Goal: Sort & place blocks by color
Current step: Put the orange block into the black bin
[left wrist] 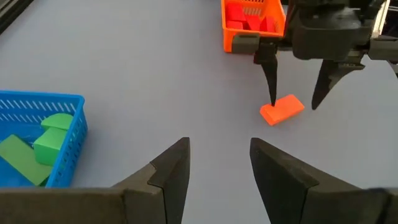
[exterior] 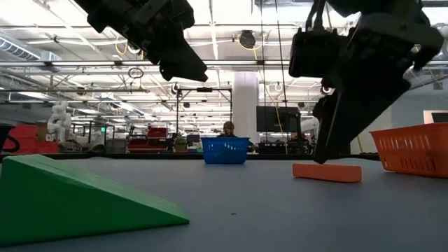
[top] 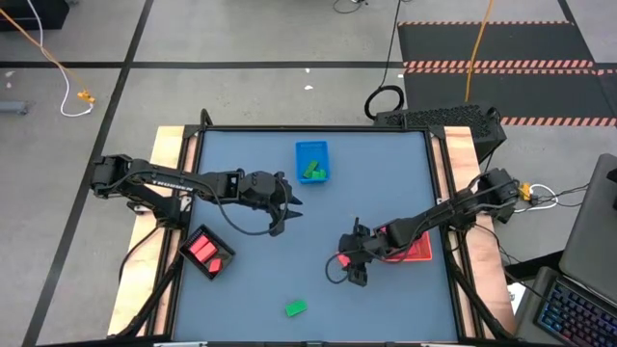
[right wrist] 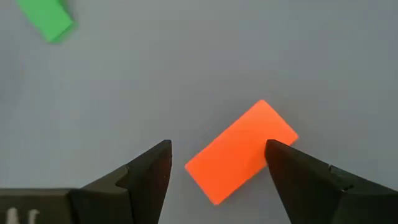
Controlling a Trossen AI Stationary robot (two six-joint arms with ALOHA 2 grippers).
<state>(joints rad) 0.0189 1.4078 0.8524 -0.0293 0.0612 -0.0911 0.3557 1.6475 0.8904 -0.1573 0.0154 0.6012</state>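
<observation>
An orange-red rectangular block lies flat on the blue-grey table right of centre. My right gripper hangs over it, open, fingers pointing down with one on each side of the block; no frame plainly shows a touch. A green block lies alone near the table's front edge. My left gripper hovers open and empty over the table's middle.
A blue tray holding green blocks stands at the far middle. A red tray sits under my right arm. A black tray with red and pink blocks stands near the left edge. Bare table lies between them.
</observation>
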